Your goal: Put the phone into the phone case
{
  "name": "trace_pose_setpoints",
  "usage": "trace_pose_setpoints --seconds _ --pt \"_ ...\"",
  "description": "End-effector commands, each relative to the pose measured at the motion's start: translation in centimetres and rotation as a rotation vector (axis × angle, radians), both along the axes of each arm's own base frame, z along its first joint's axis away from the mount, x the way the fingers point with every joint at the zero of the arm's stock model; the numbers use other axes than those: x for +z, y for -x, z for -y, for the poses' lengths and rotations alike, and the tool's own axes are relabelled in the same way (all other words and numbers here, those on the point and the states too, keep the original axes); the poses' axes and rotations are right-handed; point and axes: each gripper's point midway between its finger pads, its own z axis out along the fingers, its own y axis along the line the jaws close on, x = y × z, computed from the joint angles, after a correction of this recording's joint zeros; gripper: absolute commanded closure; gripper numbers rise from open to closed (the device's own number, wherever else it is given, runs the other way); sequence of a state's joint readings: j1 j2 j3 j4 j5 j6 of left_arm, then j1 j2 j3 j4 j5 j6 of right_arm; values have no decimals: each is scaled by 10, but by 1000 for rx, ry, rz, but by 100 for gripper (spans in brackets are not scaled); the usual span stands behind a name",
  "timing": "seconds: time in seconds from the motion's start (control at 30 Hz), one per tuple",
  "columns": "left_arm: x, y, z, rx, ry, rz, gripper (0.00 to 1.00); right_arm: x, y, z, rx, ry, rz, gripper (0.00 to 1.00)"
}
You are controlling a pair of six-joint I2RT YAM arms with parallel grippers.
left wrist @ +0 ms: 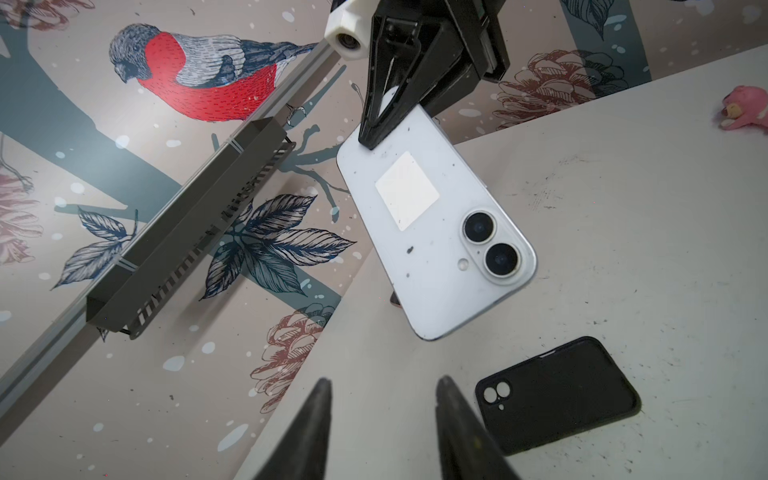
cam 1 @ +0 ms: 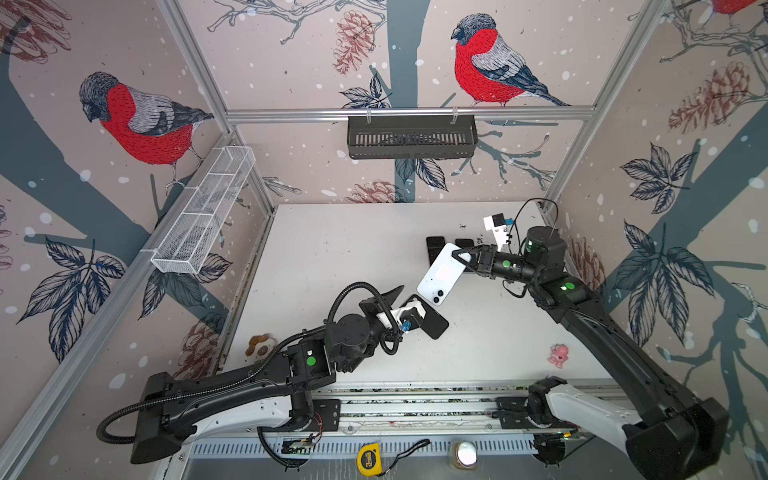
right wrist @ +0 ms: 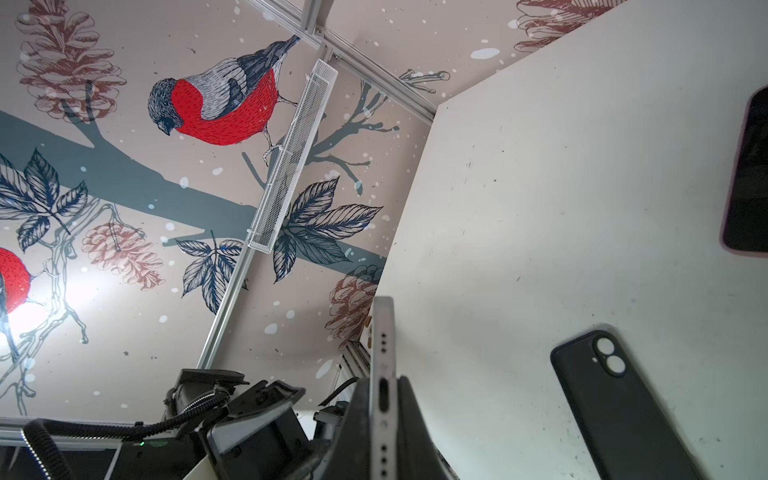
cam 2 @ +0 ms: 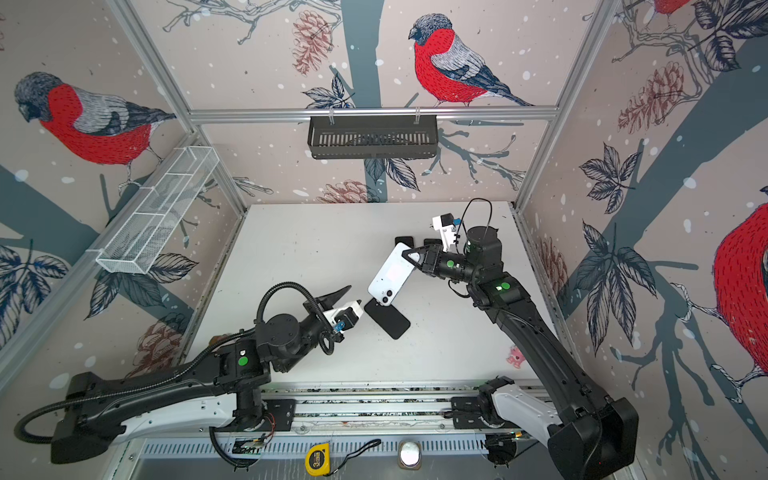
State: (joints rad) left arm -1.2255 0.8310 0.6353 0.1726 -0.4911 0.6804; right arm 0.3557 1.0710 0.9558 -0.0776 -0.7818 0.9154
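The right gripper (cam 1: 461,255) is pinching a glossy white two-lens smartphone (cam 1: 441,275) by its port end, holding it tilted, lens end lowest, high above a soft black rectangular phone case (cam 1: 435,323). The case is lying flat on the white tabletop (cam 1: 332,257). The left gripper (left wrist: 384,382), jaws spread and empty, is hovering high above the table, pointing toward the phone.

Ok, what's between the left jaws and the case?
Nothing but open air, as the left wrist view shows, down to the case. The phone hangs clear of that gap, in the right jaws.
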Motion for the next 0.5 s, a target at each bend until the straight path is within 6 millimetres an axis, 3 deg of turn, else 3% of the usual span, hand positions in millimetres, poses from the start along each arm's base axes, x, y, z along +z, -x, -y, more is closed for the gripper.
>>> trace_pose_setpoints --seconds 0.0,0.13,0.27,0.47 --pt "11 10 9 -71 -41 152 45 10 -4 -4 -8 -85 -79 99" --pt "-9 22 12 -96 -160 334 46 4 -5 -9 -17 -113 -171 99" --pt "-6 18 12 -55 -172 412 55 1 -2 -14 -10 -124 -209 99" --pt "-6 14 17 -26 -197 451 56 -11 2 -24 -8 -93 -248 99"
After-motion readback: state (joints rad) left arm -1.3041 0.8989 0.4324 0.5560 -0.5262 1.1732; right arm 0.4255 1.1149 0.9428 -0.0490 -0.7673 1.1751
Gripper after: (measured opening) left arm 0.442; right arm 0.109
